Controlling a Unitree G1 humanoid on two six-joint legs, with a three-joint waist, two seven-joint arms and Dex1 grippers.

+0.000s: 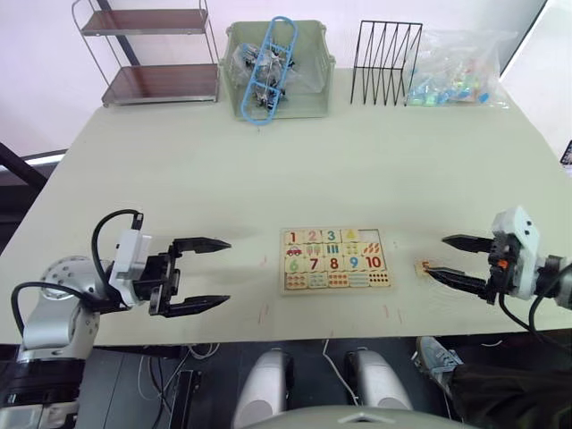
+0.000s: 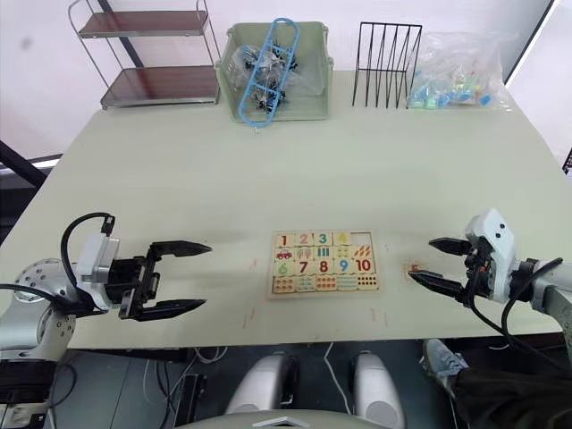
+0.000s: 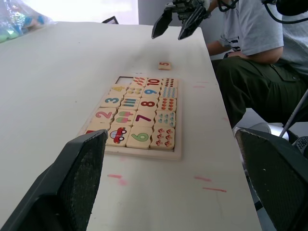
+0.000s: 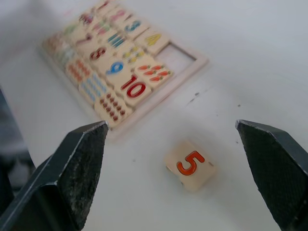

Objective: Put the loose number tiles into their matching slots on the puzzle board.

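The puzzle board (image 1: 335, 290) lies flat at the table's near middle, its top row holding tiles 1 to 4. The slot (image 4: 180, 55) at that row's right end is empty. One loose number tile, an orange 5 (image 1: 423, 265), lies on the table just right of the board. My right gripper (image 1: 438, 255) is open beside that tile, its lower fingertip close to it, and the tile (image 4: 190, 165) is not yet between the two fingers. My left gripper (image 1: 228, 272) hangs open and empty left of the board, well apart from it.
Along the far edge stand a metal shelf (image 1: 156, 54), a green bin (image 1: 308, 98) with a blue item, a black wire rack (image 1: 386, 63) and a plastic bag (image 1: 460, 71). A seated person (image 3: 260, 62) is beside the table near my right arm.
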